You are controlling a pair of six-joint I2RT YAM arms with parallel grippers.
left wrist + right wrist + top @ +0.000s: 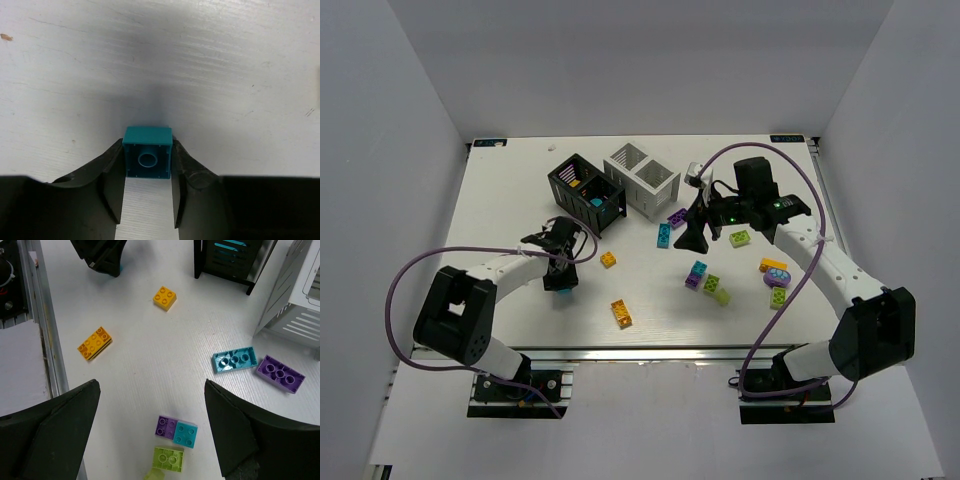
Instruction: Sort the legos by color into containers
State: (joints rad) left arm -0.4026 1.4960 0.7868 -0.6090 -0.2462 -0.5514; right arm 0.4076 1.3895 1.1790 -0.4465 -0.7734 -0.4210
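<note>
Left gripper tight around a teal lego; right gripper — wide apart, empty

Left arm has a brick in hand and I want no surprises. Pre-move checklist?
1. Teal brick gripped between left fingers: ok.
2. Brick sits square, not tilted: ok.
3. Black container has teal in one compartment already: ok.
4. Right gripper open, empty, apart from the left arm: ok.
5. Brick lifted clear of the table: cannot tell.
</note>
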